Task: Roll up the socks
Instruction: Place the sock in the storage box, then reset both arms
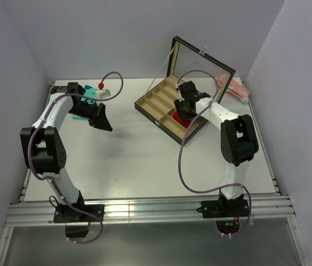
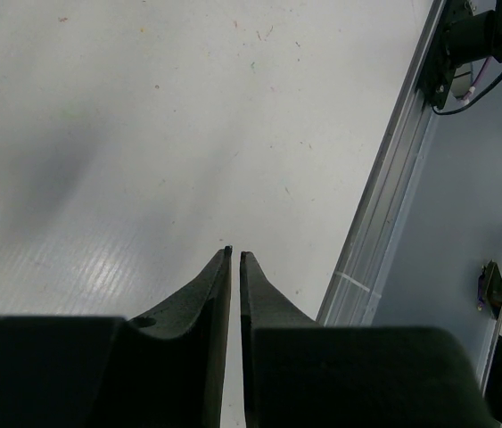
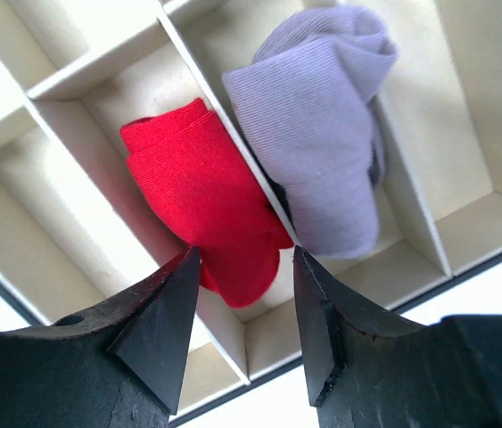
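Note:
A bright red rolled sock lies in a beige compartment of the divided box, slanting against a divider. My right gripper hangs just above the sock's near end, open, its fingers apart from the fabric and holding nothing. In the top view the red sock shows under the right gripper near the box's front right corner. My left gripper hovers over bare table at the left. In its wrist view the left gripper is shut with only a thin slit between its fingers and nothing in it.
A lavender rolled sock fills the compartment beside the red one. The box has a raised glass lid. A teal sock lies behind the left arm, a pale pink bundle at the back right. An aluminium rail edges the table.

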You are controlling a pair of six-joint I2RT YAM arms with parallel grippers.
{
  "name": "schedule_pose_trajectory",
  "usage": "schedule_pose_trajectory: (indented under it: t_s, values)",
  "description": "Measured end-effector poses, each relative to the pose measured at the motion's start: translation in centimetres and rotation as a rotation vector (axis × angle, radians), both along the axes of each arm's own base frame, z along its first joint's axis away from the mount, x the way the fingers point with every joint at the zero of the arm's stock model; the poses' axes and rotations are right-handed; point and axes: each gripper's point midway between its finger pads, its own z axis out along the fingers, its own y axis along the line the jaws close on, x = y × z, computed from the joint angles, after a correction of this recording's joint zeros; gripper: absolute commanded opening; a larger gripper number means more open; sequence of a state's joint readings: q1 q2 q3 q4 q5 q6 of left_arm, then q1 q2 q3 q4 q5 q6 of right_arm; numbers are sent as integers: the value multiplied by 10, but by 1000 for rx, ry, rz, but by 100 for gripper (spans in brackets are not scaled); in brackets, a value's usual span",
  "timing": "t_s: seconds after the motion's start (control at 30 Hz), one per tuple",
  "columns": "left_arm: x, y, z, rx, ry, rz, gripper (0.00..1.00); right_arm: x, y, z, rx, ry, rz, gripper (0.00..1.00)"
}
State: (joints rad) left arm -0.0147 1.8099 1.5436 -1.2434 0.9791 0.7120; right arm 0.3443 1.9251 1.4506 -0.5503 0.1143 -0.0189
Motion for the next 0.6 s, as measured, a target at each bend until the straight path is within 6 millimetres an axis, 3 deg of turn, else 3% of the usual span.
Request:
schedule_pose_trajectory:
  t_s: [0.37,0.43,0.6]
  values:
    - [2,0,1,1,0,8,15,-2,9,45,130,-83,8,60]
    - [4,0,1,4,-1,18,15,-8,12,63,176,-124,2,63]
    - [8,0,4,11,-39,63,16,-35,12,133,319,-310,-24,67]
